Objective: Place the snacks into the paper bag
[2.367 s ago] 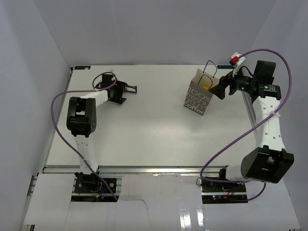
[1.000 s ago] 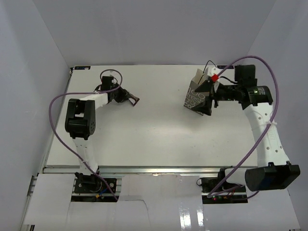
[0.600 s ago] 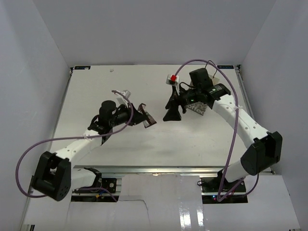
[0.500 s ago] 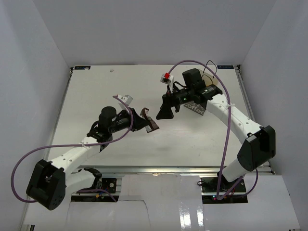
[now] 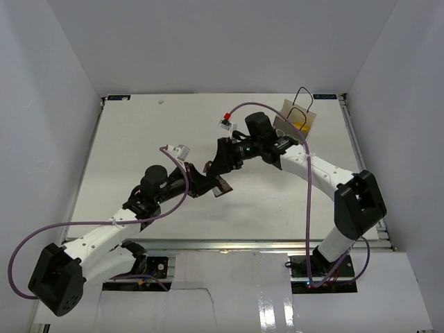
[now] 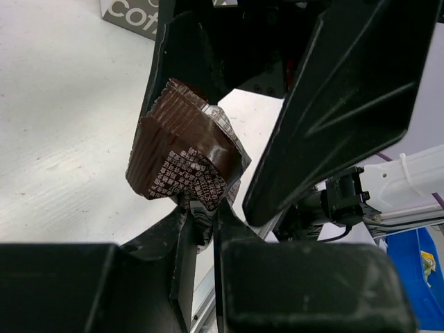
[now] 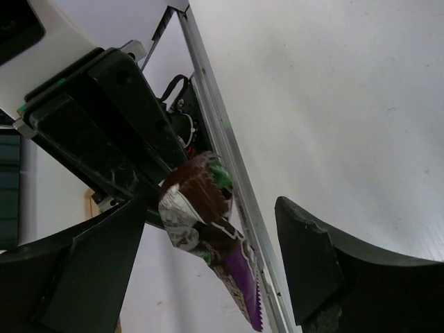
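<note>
The two arms meet in the middle of the flat white table (image 5: pixel 132 139), so that spot is crowded. The left gripper (image 5: pixel 208 180) pinches a dark brown crinkly snack packet (image 5: pixel 221 185). The right gripper (image 5: pixel 223 158) has its two fingers spread wide, with the packet in between and only small gaps on each side. The long white right arm (image 5: pixel 312 168) and its looping purple cable (image 5: pixel 308 208) lie across the way from there to the small grey-brown paper bag (image 5: pixel 288 112). The bag stands far off to the right, near the back wall (image 5: pixel 222 48) and the right wall (image 5: pixel 402 104). Its top is open, with thin black cord handles (image 5: pixel 301 90) sticking up above it. The far left part of the table has lots of room.
</note>
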Available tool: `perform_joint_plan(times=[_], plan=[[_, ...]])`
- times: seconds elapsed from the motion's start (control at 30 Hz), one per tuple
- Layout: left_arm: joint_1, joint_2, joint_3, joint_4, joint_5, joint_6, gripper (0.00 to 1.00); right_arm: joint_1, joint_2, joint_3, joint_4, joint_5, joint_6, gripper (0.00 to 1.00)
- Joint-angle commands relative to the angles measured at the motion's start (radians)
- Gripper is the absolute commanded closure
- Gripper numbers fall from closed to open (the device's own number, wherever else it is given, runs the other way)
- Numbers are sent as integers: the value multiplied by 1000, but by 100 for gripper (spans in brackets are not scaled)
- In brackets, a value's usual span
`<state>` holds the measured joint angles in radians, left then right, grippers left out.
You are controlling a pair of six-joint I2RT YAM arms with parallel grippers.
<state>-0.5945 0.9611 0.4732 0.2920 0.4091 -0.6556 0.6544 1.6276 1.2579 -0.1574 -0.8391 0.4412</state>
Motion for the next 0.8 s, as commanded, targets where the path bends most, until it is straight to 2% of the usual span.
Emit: perform_joint_plan(times=[0.0,0.17,0.27,0.37,0.43,0.5,0.53,0.6,0.67,0.73,0.77], plan=[[-21,-12,-1,32,-24,-10,79,28,-31,5,130,-9,99,20],[-21,-16,-1,30,-27,-7,78,30,-29,-8,136,-14,100,37],[-21,-16,-8,30,-26,-12,78,37,-31,-32,145,-25,116,63],[-22,-28,-15,33,-30,-15,76,44,-38,-52,176,-29,116,76],[-22,-35,-18,33,-32,-15,73,45,-43,-64,182,-34,114,82],[-22,-42,-16,33,-26,-10,67,45,-46,-60,182,-38,97,89],[-22,-45,-16,33,-13,-7,57,44,-46,-51,174,-37,79,91],[-22,-65,-19,36,-6,4,47,44,-49,0,107,-26,22,92],[-22,-102,-25,39,-1,19,35,41,-57,43,61,-15,-93,92],[-22,-137,-34,38,8,34,29,27,-60,111,-15,-14,-230,92],[-22,-154,-39,38,17,49,21,19,-63,135,-43,-21,-280,92]])
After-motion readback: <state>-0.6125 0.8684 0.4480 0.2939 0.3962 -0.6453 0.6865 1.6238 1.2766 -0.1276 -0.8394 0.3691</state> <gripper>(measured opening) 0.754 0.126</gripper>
